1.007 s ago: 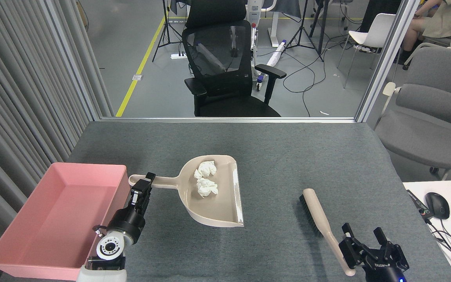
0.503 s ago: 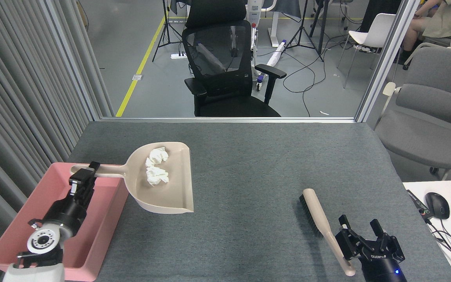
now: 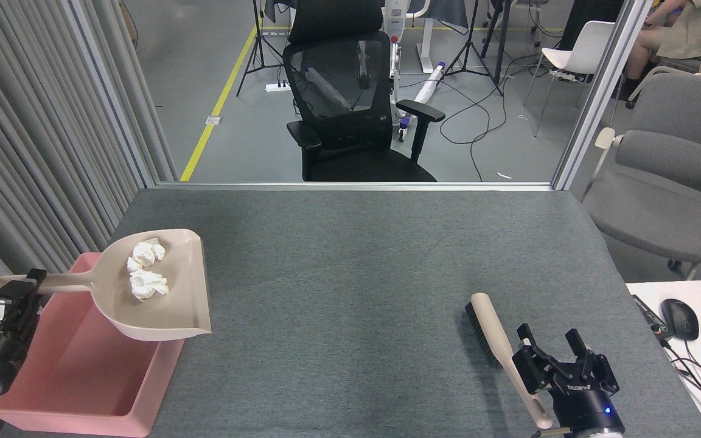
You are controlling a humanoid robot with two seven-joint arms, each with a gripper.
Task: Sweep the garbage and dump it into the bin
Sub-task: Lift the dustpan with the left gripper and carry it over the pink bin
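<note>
- Head view: the left hand grips the dustpan by its handle, holding it above the pink bin, with two garbage wads inside.
- The right hand hangs spread and empty beside the brush on the surface.
- Dumping step; next, tilt the pan so both wads slide into the bin.

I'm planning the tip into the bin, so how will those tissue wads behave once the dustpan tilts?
The tissue wads look crumpled and airy, so probably very light and soft. They sit loose in the dustpan, so likely to slide or tumble out easily. Being light, they might bounce or drift past the pink bin.
</note>
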